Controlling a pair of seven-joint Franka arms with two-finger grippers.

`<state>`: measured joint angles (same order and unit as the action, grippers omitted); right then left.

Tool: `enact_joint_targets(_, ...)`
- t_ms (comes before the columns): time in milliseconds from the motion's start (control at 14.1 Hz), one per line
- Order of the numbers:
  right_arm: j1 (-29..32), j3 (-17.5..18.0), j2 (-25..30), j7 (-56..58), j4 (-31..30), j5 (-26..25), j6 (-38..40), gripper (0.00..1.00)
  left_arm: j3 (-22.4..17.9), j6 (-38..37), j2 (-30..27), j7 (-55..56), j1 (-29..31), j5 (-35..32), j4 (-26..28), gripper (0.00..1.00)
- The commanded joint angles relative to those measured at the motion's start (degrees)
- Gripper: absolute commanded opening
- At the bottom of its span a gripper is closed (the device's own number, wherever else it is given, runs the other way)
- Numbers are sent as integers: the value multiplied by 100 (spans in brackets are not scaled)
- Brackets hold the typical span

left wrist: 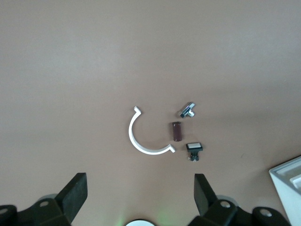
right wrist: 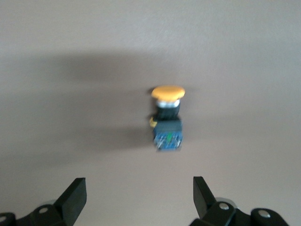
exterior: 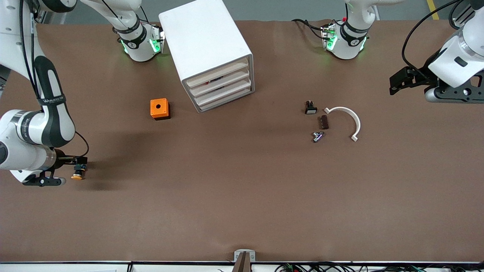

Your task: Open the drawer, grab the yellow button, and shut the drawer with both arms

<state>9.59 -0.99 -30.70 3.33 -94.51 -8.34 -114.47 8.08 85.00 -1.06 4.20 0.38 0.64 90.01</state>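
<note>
On brown matte table (exterior: 242, 196), boxy white cabinet (exterior: 206, 45) has top drawer (exterior: 217, 73) shut, looks done; left gripper (left wrist: 140, 200) waits spread over curved white clip (exterior: 346, 121); right gripper (right wrist: 139, 200) spread over freed button (right wrist: 167, 120), orange dome cap, blue body, lying toward right arm's end

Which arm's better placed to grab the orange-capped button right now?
Right. The right gripper, jaws open, is right beside the button; the left gripper waits over the left arm's end of the table.

Cabinet (left wrist: 289, 181) cropped at frame edge
</note>
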Motion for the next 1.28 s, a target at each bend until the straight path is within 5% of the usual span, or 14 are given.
enact_joint_targets(0, -378, 11, 773, -717, -155, 51, 905, 100, 18, 199, -176, -156, 59, -29, 271, 100)
enact_joint_targets(783, -1276, 11, 3612, -1212, -973, 622, 2928, 100, 88, -45, -570, -174, 182, -187, 463, 100)
enact_joint_targets(1210, -1127, -68, 3914, -1177, -656, 887, 3124, 100, 71, -10, -703, -174, 217, -125, 675, 100)
